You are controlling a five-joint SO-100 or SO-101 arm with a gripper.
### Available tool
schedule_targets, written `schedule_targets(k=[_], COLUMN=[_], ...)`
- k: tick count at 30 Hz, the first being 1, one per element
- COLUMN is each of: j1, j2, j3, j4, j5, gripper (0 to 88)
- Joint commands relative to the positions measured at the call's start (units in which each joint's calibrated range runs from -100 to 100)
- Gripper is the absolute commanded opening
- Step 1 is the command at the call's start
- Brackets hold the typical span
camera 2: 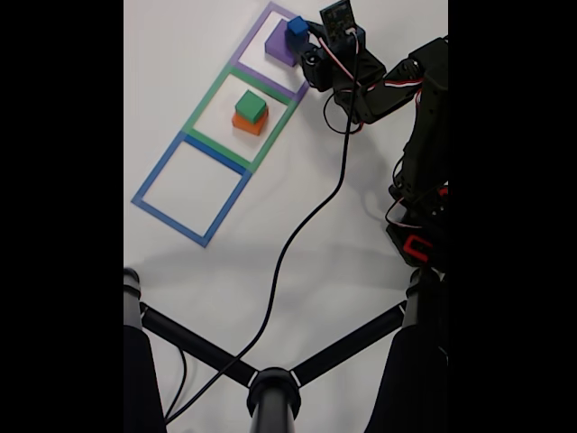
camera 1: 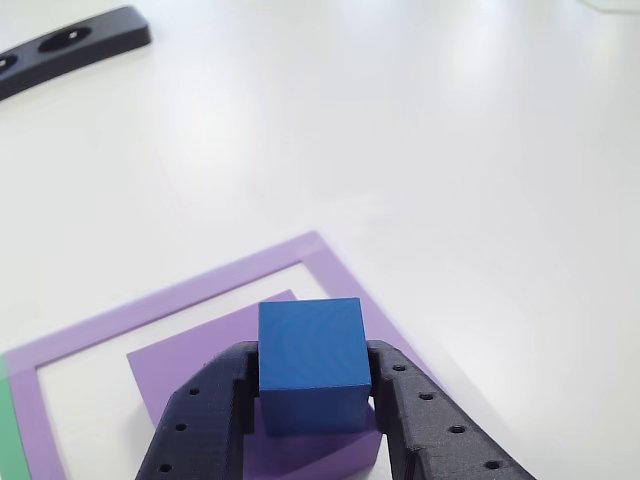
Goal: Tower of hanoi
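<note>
other view: gripper [camera 1: 315,400] clamped on blue cube [camera 1: 311,362] atop purple block [camera 1: 200,365]

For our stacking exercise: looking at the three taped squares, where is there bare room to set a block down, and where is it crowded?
The blue tape square is bare inside, bordered by the green tape square. That one holds the green block on the orange block. Crowded: the purple tape square, where the hand grips the blue cube over the purple block.
</note>
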Motion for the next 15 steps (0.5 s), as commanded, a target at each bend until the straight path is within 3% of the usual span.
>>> schedule_targets(k=[1, 7, 15], j1=[-0.36, -0.81, -3.48], j2=[-0.56, -7.29, -32.37], j3=[-1.56, -0.2, 1.25], j4=[-1.35, 4.72, 31.27], j5=[0.0, 0.0, 0.0], gripper=[1.4, 0.9, 0.1])
